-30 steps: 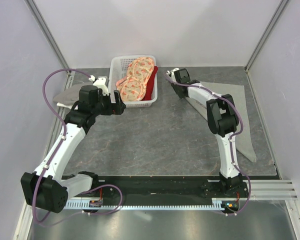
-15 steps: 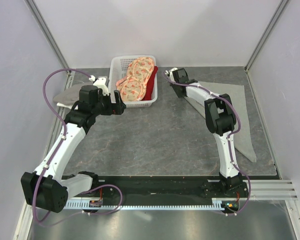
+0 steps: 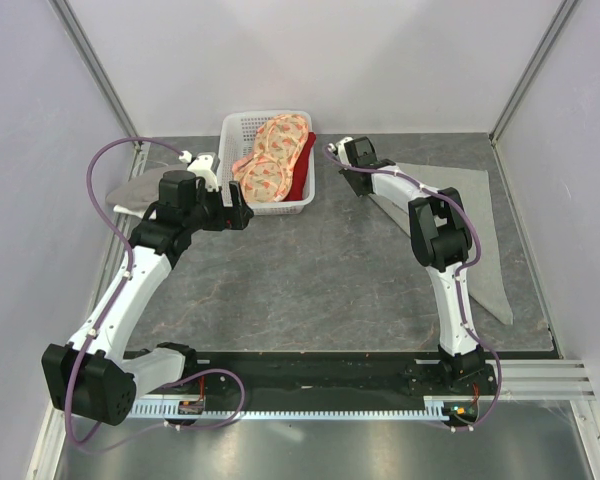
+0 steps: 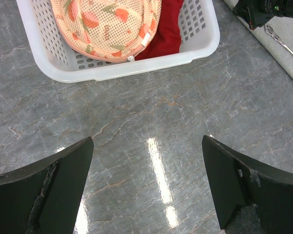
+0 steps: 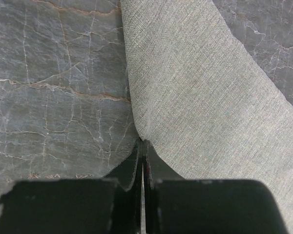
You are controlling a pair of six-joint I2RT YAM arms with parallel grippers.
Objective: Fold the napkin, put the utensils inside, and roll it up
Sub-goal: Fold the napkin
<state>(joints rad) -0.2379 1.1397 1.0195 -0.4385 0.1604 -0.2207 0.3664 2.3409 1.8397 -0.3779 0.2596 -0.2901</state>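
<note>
The grey-green napkin (image 3: 477,225) lies folded in a triangle at the back right of the table. My right gripper (image 3: 346,152) reaches to its far left corner. The right wrist view shows its jaws pressed together on the napkin's (image 5: 210,97) edge, right gripper (image 5: 142,145) pinching the cloth at the tips. A silver fork (image 4: 283,43) rests on the napkin, seen at the top right of the left wrist view. My left gripper (image 3: 238,208) hovers in front of the basket, and the left gripper (image 4: 147,142) stands wide open over bare table.
A white perforated basket (image 3: 272,207) at the back centre holds orange-pink patterned cloths (image 3: 272,160) and a red cloth (image 4: 168,29). A smaller grey-and-white cloth (image 3: 130,190) lies at the back left. Walls enclose the table on three sides.
The right gripper's jaws have closed onto the napkin's edge, and its wrist has shifted slightly left. The left arm has stayed still.
</note>
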